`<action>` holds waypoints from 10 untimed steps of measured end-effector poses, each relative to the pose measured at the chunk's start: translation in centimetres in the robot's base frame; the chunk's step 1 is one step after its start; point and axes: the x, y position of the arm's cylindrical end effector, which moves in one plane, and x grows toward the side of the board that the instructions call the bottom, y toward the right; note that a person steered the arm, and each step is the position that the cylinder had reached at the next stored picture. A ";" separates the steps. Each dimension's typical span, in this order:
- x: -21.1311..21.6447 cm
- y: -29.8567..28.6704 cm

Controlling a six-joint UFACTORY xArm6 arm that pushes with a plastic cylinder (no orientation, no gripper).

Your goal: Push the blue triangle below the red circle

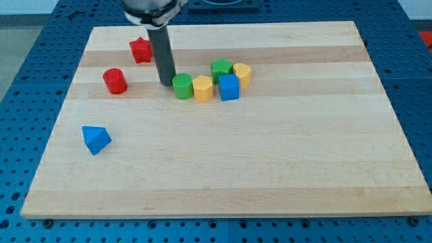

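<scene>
The blue triangle (96, 139) lies near the board's left edge, toward the view's bottom. The red circle (115, 80) stands above it and slightly right. My tip (167, 83) rests on the board right of the red circle, just left of a green circle (182, 86), close to or touching it. It is far up and right of the blue triangle.
A red star (140, 50) sits up-left of the rod. Right of the green circle stand a yellow hexagon block (202, 88), a blue cube (229, 87), a green star (221, 67) and a yellow heart (242, 73). The wooden board (270, 162) lies on a blue pegboard.
</scene>
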 end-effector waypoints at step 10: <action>12.0 -12.2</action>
